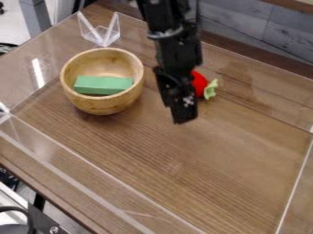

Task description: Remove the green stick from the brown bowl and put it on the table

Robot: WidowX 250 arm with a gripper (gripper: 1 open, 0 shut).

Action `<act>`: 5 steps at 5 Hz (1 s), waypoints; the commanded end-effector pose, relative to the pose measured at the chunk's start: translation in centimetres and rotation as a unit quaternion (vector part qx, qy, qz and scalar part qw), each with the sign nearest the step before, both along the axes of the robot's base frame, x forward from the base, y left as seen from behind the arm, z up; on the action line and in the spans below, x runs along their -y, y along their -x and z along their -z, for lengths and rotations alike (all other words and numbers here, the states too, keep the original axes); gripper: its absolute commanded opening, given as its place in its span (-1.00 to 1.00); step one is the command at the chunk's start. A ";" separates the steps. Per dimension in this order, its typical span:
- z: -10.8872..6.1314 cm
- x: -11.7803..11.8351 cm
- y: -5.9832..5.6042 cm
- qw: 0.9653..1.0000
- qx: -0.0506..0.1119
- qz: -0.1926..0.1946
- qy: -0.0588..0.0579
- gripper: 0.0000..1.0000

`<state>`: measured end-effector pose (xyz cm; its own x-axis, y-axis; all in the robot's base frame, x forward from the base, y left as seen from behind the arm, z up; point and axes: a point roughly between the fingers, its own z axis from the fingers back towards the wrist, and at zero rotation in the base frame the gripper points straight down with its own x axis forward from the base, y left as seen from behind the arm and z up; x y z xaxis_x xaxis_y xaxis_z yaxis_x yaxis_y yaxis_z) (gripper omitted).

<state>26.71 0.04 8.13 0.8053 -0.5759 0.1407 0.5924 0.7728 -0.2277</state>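
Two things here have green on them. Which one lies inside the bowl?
The green stick, a flat light-green block, lies inside the brown bowl. The red strawberry toy with its green leaf sits on the table.

Black boxy arm, matching black claw.

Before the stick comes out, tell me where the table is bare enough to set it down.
Bare wood runs across the near half of the table, between the front acrylic wall and the brown bowl. The right side is bare too. It is crowded mid-table: the claw hangs beside the bowl, a red strawberry toy behind it. The green stick lies in the bowl.
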 end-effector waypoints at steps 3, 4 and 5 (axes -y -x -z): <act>-4.1 -6.0 0.8 0.999 0.025 0.028 -0.011 1.00; -4.2 -8.3 0.6 0.999 0.020 -0.017 -0.020 1.00; -4.0 -9.3 0.0 0.999 0.012 -0.044 -0.025 1.00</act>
<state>26.12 8.87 10.79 0.8525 -0.5113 0.1086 0.5223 0.8246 -0.2174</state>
